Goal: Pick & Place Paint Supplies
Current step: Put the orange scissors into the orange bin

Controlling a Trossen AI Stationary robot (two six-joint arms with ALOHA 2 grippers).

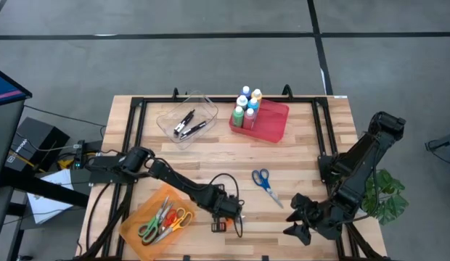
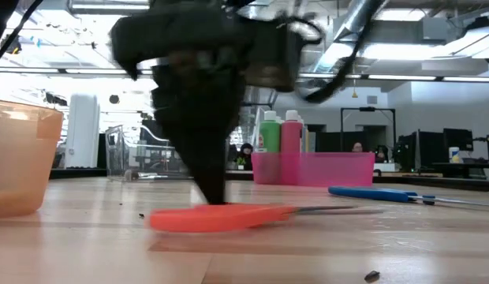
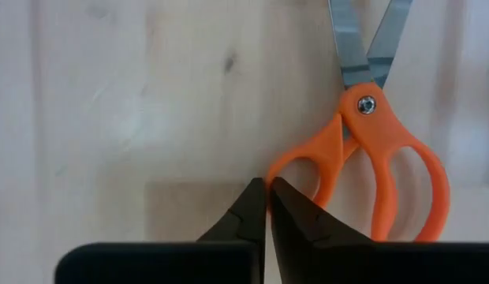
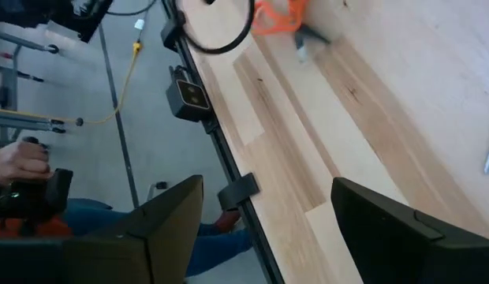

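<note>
Sitting at the near left, an orange bin [image 1: 141, 217] collects scissors; just right of it the left gripper [image 1: 223, 214], fingers pressed together, noses against orange scissors [image 3: 371, 170]. The paint bottles [image 1: 247, 107] stand gathered in a pink tray [image 1: 274, 123], far centre. The right gripper [image 1: 301, 217] waits open, near right.

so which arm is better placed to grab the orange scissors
Left. The left gripper sits right at the orange scissors on the table's near edge, fingers shut, touching a handle loop. The right gripper hangs open farther off, nearer the blue scissors.
</note>
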